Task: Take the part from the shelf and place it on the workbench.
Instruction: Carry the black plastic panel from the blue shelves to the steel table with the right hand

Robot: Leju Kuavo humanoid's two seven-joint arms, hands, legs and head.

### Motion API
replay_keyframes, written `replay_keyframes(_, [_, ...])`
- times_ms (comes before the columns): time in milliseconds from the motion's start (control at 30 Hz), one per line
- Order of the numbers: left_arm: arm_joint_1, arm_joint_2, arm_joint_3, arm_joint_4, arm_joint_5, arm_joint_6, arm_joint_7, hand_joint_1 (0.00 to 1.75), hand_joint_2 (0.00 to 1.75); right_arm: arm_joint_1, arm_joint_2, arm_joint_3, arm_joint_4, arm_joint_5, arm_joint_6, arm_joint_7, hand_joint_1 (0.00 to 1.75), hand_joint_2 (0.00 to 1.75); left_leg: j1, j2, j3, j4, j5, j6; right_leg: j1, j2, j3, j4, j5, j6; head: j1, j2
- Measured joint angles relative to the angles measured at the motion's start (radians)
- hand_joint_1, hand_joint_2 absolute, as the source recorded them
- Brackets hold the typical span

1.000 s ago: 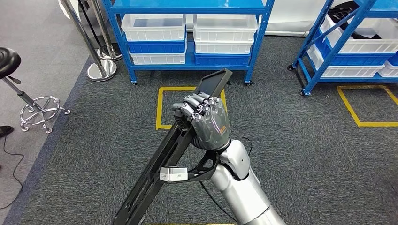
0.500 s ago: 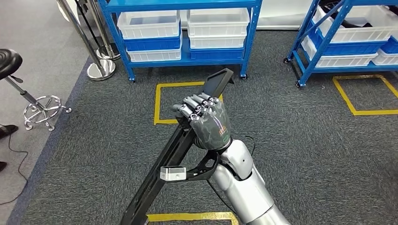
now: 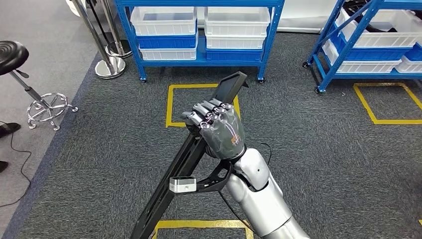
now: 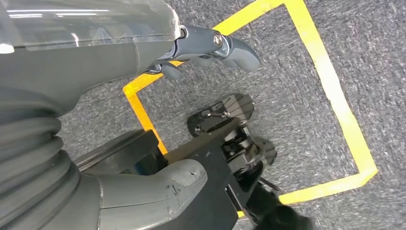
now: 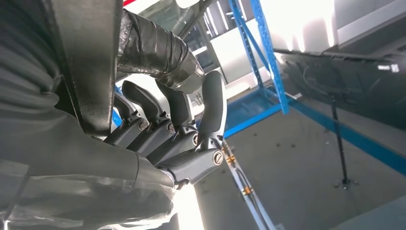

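Carrying: right hand stays clamped on long black metal frame part.
Change: view barely shifted; blue shelf still ahead.
Left hand: fingers apart, empty.
Meaning: transport underway; counter unseen.

black part, grey speckled carpet, yellow floor squares, blue shelves

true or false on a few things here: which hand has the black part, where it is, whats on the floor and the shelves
1. The right hand grips the long black part. True.
2. The part rests on a workbench. False: it is held in the air above the grey carpet.
3. Yellow tape squares mark the carpet. True.
4. The blue shelf ahead holds red bins. False: its bins are white and blue.
5. A black stool stands at the far left of the head view. True.
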Motion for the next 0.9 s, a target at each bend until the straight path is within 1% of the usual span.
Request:
replay_keyframes(33, [0.001, 0.000, 0.000, 0.000, -0.001, 0.000, 0.000, 0.00, 1.75, 0.001, -0.002, 0.000, 0.000, 0.001, 0.000, 0.000, 1.75, 1.75, 0.000, -0.005, -0.005, 0.001, 0.002, 0.000, -0.003, 0.001, -0.028, 0.060, -0.025, 0.004, 0.000, 0.000])
replay_keyframes(67, [0.002, 0.000, 0.000, 0.000, -0.001, 0.001, 0.000, 0.00, 1.75, 0.002, -0.004, 0.000, 0.000, 0.001, 0.000, 0.000, 1.75, 1.75, 0.000, -0.012, -0.010, 0.003, 0.004, 0.000, -0.006, 0.001, -0.046, 0.098, -0.034, 0.007, 0.000, 0.000])
replay_keyframes(100, [0.003, 0.000, 0.000, 0.000, -0.002, 0.002, 0.000, 0.00, 1.75, 0.003, -0.006, 0.000, 0.000, 0.002, 0.000, 0.000, 1.75, 1.75, 0.001, -0.019, -0.014, 0.006, 0.006, -0.002, -0.009, 0.002, -0.044, 0.100, -0.023, 0.010, 0.000, 0.000])
replay_keyframes(133, [0.003, 0.000, 0.000, 0.000, -0.002, 0.003, 0.000, 0.00, 1.75, 0.003, -0.008, 0.000, 0.000, 0.002, 0.000, -0.001, 1.75, 1.75, 0.001, -0.029, -0.018, 0.010, 0.007, -0.004, -0.013, 0.005, -0.024, 0.064, 0.005, 0.011, 0.000, 0.000])
replay_keyframes(167, [0.002, 0.000, 0.000, 0.000, -0.002, 0.004, 0.000, 0.00, 1.75, 0.002, -0.008, 0.000, 0.000, 0.002, 0.000, -0.002, 1.75, 1.75, 0.002, -0.038, -0.021, 0.015, 0.007, -0.007, -0.017, 0.015, 0.012, 0.000, 0.038, 0.012, 0.000, 0.000])
replay_keyframes(200, [0.001, 0.000, 0.000, 0.000, -0.002, 0.004, 0.000, 0.00, 1.75, 0.001, -0.009, 0.000, 0.000, 0.002, 0.000, -0.002, 1.75, 1.75, 0.002, -0.047, -0.026, 0.022, 0.007, -0.012, -0.020, 0.034, 0.047, -0.064, 0.061, 0.011, 0.000, 0.000])
replay_keyframes(233, [-0.001, 0.000, 0.000, 0.000, -0.002, 0.004, 0.000, 0.00, 1.75, 0.001, -0.009, 0.000, -0.001, 0.001, 0.000, -0.003, 1.75, 1.75, 0.001, -0.056, -0.032, 0.028, 0.007, -0.018, -0.021, 0.049, 0.071, -0.111, 0.074, 0.010, 0.000, 0.000])
replay_keyframes(267, [-0.002, 0.000, 0.000, 0.000, -0.002, 0.005, 0.000, 0.00, 1.75, 0.001, -0.010, 0.000, -0.002, 0.000, 0.000, -0.003, 1.75, 1.75, 0.001, -0.063, -0.038, 0.033, 0.008, -0.024, -0.021, 0.060, 0.083, -0.138, 0.078, 0.007, 0.000, 0.000])
replay_keyframes(300, [-0.003, 0.000, 0.000, 0.000, -0.002, 0.005, 0.000, 0.00, 1.75, 0.001, -0.010, 0.000, -0.002, 0.000, 0.000, -0.003, 1.75, 1.75, 0.002, -0.071, -0.043, 0.034, 0.011, -0.032, -0.018, 0.062, 0.083, -0.142, 0.074, 0.003, 0.000, 0.000])
replay_keyframes(333, [-0.002, 0.000, 0.000, 0.000, -0.002, 0.005, 0.000, 0.00, 1.75, 0.001, -0.011, 0.000, -0.003, 0.000, 0.000, -0.003, 1.75, 1.75, 0.004, -0.079, -0.046, 0.032, 0.014, -0.039, -0.017, 0.053, 0.082, -0.143, 0.077, -0.003, 0.000, 0.000])
replay_keyframes(367, [-0.001, 0.001, 0.000, 0.000, -0.002, 0.005, 0.000, 0.00, 1.75, 0.000, -0.010, 0.000, -0.002, 0.000, 0.000, -0.003, 1.75, 1.75, 0.006, -0.077, -0.048, 0.033, 0.014, -0.044, -0.017, 0.043, 0.082, -0.146, 0.081, -0.010, 0.000, 0.000])
replay_keyframes(400, [0.000, 0.001, 0.000, 0.000, -0.002, 0.006, -0.001, 0.00, 1.75, -0.001, -0.010, 0.000, -0.003, -0.001, 0.000, -0.003, 1.75, 1.75, 0.006, -0.065, -0.054, 0.044, 0.007, -0.049, -0.018, 0.033, 0.084, -0.150, 0.084, -0.017, -0.001, 0.000])
replay_keyframes(433, [0.000, 0.001, 0.000, 0.000, -0.001, 0.006, -0.001, 0.00, 1.75, -0.002, -0.010, 0.000, -0.003, -0.002, 0.000, -0.003, 1.75, 1.75, 0.007, -0.048, -0.068, 0.071, -0.011, -0.053, -0.019, 0.022, 0.084, -0.154, 0.087, -0.025, -0.001, 0.000])
replay_keyframes(467, [-0.001, 0.002, 0.000, 0.000, -0.001, 0.006, -0.001, 0.00, 1.75, -0.003, -0.009, 0.000, -0.003, -0.004, 0.000, -0.003, 1.75, 1.75, 0.007, -0.028, -0.089, 0.118, -0.039, -0.055, -0.018, 0.010, 0.084, -0.156, 0.089, -0.030, -0.002, 0.000])
replay_keyframes(500, [-0.002, 0.002, 0.000, 0.000, -0.001, 0.006, -0.001, 0.00, 1.75, -0.004, -0.009, 0.000, -0.003, -0.005, 0.000, -0.003, 1.75, 1.75, 0.007, -0.014, -0.117, 0.181, -0.072, -0.058, -0.016, -0.001, 0.083, -0.156, 0.089, -0.034, -0.002, 0.000])
replay_keyframes(533, [-0.002, 0.002, 0.000, 0.000, -0.001, 0.006, -0.001, 0.00, 1.75, -0.004, -0.010, 0.000, -0.002, -0.006, 0.000, -0.002, 1.75, 1.75, 0.008, -0.009, -0.146, 0.245, -0.100, -0.060, -0.014, -0.014, 0.082, -0.156, 0.088, -0.036, -0.002, 0.000])
replay_keyframes(567, [-0.001, 0.001, 0.000, 0.000, -0.001, 0.006, -0.001, 0.00, 1.75, -0.004, -0.010, 0.000, -0.002, -0.008, 0.000, -0.001, 1.75, 1.75, 0.008, -0.006, -0.165, 0.290, -0.115, -0.061, -0.012, -0.027, 0.081, -0.156, 0.088, -0.036, -0.002, 0.000])
replay_keyframes(600, [0.000, 0.001, 0.000, 0.000, -0.001, 0.006, -0.001, 0.00, 1.75, -0.004, -0.010, 0.000, -0.002, -0.012, 0.000, 0.002, 1.75, 1.75, 0.009, -0.003, -0.168, 0.303, -0.112, -0.062, -0.010, -0.040, 0.080, -0.155, 0.088, -0.037, -0.002, 0.000])
replay_keyframes(633, [0.001, 0.001, 0.000, 0.000, -0.001, 0.006, -0.001, 0.00, 1.75, -0.004, -0.010, 0.000, -0.002, -0.016, 0.000, 0.005, 1.75, 1.75, 0.008, 0.001, -0.150, 0.275, -0.091, -0.061, -0.009, -0.052, 0.081, -0.155, 0.087, -0.036, -0.002, 0.000])
replay_keyframes(667, [0.002, 0.001, 0.000, 0.000, -0.001, 0.006, -0.001, 0.00, 1.75, -0.005, -0.010, 0.001, -0.002, -0.021, 0.000, 0.007, 1.75, 1.75, 0.008, 0.011, -0.116, 0.215, -0.059, -0.058, -0.009, -0.063, 0.082, -0.154, 0.086, -0.035, -0.002, 0.000])
replay_keyframes(700, [0.001, 0.001, 0.000, 0.000, -0.001, 0.006, -0.001, 0.00, 1.75, -0.006, -0.010, 0.002, -0.002, -0.025, 0.000, 0.008, 1.75, 1.75, 0.004, 0.035, -0.077, 0.144, -0.035, -0.053, -0.007, -0.073, 0.084, -0.154, 0.085, -0.033, -0.002, 0.000])
replay_keyframes(733, [-0.001, 0.001, 0.000, 0.000, 0.000, 0.006, -0.001, 0.00, 1.75, -0.007, -0.010, 0.002, -0.002, -0.028, 0.000, 0.009, 1.75, 1.75, -0.001, 0.054, -0.047, 0.085, -0.017, -0.047, -0.004, -0.082, 0.085, -0.153, 0.083, -0.030, -0.002, 0.000])
replay_keyframes(767, [-0.002, 0.001, 0.000, 0.000, 0.000, 0.006, -0.001, 0.00, 1.75, -0.008, -0.010, 0.004, -0.002, -0.029, 0.000, 0.009, 1.75, 1.75, -0.006, 0.068, -0.029, 0.049, -0.010, -0.041, -0.002, -0.092, 0.085, -0.153, 0.082, -0.026, -0.002, 0.000])
replay_keyframes(800, [-0.002, 0.001, 0.000, 0.000, 0.000, 0.006, -0.001, 0.00, 1.75, -0.009, -0.010, 0.005, -0.002, -0.030, 0.000, 0.010, 1.75, 1.75, -0.011, 0.073, -0.025, 0.035, -0.012, -0.036, 0.001, -0.101, 0.085, -0.153, 0.081, -0.021, -0.002, 0.000])
replay_keyframes(833, [-0.002, 0.001, 0.000, 0.000, 0.000, 0.006, -0.001, 0.00, 1.75, -0.010, -0.011, 0.006, -0.002, -0.033, 0.000, 0.010, 1.75, 1.75, -0.012, 0.062, -0.027, 0.034, -0.009, -0.030, 0.002, -0.109, 0.087, -0.154, 0.082, -0.016, -0.002, 0.000])
replay_keyframes(867, [0.000, 0.001, 0.000, 0.000, 0.000, 0.006, -0.002, 0.00, 1.75, -0.011, -0.011, 0.009, -0.002, -0.041, 0.000, 0.010, 1.75, 1.75, -0.010, 0.052, -0.027, 0.030, -0.006, -0.024, 0.001, -0.113, 0.088, -0.154, 0.080, -0.010, -0.002, 0.000])
replay_keyframes(900, [0.001, 0.001, 0.000, 0.000, 0.000, 0.006, -0.002, 0.00, 1.75, -0.013, -0.011, 0.012, -0.002, -0.057, 0.000, 0.008, 1.75, 1.75, -0.007, 0.045, -0.026, 0.025, -0.002, -0.018, -0.001, -0.101, 0.087, -0.147, 0.072, -0.004, -0.002, 0.000])
